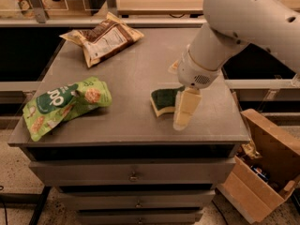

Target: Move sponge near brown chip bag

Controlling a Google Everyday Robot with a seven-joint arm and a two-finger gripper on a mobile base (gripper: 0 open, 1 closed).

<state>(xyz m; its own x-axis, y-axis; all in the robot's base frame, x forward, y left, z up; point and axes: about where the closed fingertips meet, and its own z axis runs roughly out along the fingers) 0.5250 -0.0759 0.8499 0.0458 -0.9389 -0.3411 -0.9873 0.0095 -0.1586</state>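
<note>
The sponge (163, 100), dark green on top with a pale yellow base, lies on the grey table top (140, 64) right of centre. My gripper (178, 97) hangs from the white arm (243, 18) right over the sponge's right end. It is open, with one cream finger (186, 110) in front of the sponge's right edge and the other showing behind it. The brown chip bag (104, 39), with tan edges and a white label panel, lies at the back left of the table, well apart from the sponge.
A bright green snack bag (63, 104) lies at the front left of the table. Drawers (133, 175) sit under the top. An open cardboard box (262, 168) stands on the floor to the right. A shelf rail runs behind the table.
</note>
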